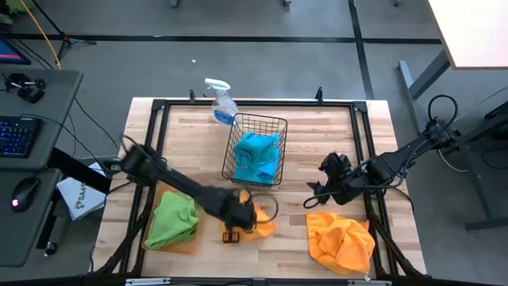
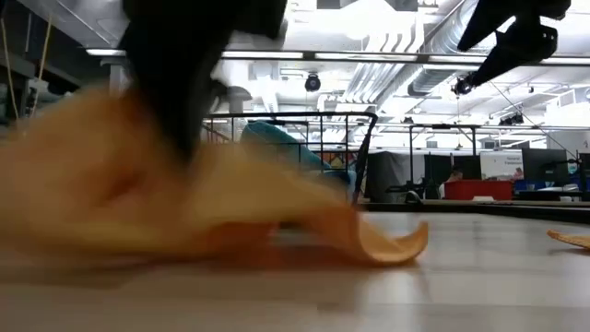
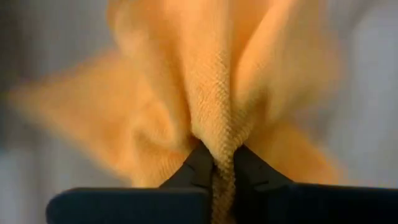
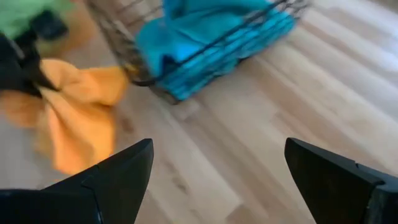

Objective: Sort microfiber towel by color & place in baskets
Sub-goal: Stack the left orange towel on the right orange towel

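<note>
The black wire basket [image 1: 255,149] in the middle of the counter [image 1: 317,127] holds teal towels [image 1: 258,155]. A green towel [image 1: 173,218] covers the orange tray [image 1: 186,246] at the near left. The left hand [image 1: 238,218] is stretched low over the counter, clenched on an orange towel [image 1: 260,222] just in front of the basket. The right hand [image 1: 327,189] hovers with fingers spread, beside another orange towel [image 1: 341,238]. A spray bottle [image 1: 222,102] stands behind the basket.

table [image 1: 317,246] | wire basket [image 1: 255,151], spray bottle [image 1: 222,102], orange towels [image 1: 341,241], probably tray [image 1: 186,246]
</note>
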